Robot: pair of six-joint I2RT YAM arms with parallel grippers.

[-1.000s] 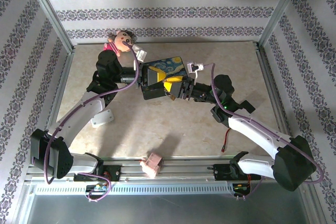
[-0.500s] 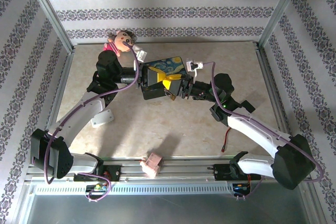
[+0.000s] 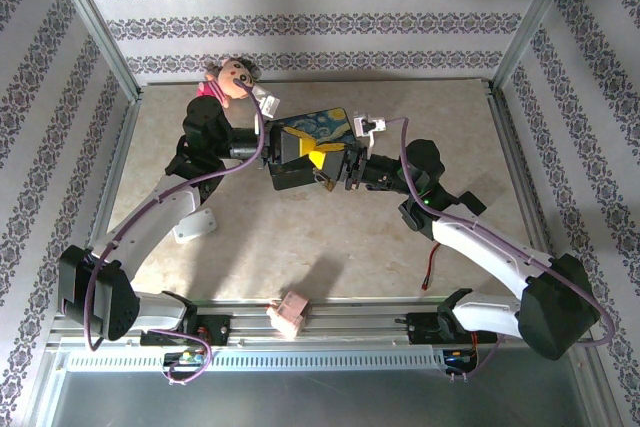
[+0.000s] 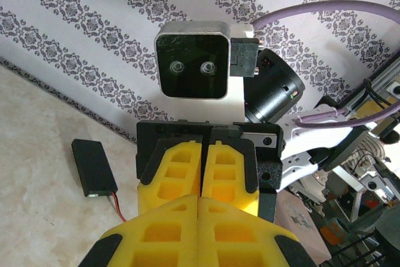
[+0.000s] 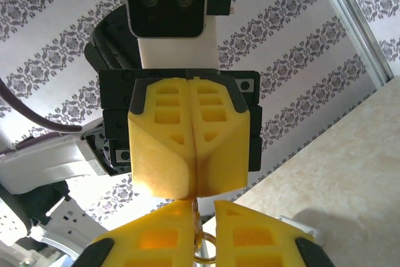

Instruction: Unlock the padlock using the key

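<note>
The pale, marble-patterned tabletop (image 3: 300,247) carries two white-and-black arms that bend in to meet nose to nose at its middle. Just behind that meeting point lies a flat, dark-blue box (image 3: 318,125) painted with yellow swirls; what is inside it cannot be told. A soft doll (image 3: 232,77) sits by the back wall.

The left hand (image 4: 198,223) has its blocky yellow ribbed fingers pressed flat together, and whether anything is pinched in the seam cannot be told. The right hand (image 5: 203,214) is nearly closed, nipping a brass-coloured ring (image 5: 203,251) with a thin sliver rising towards the left fingertips. This is the key.

A small flat black module (image 4: 94,167) with a red wire lies on the tabletop.
</note>
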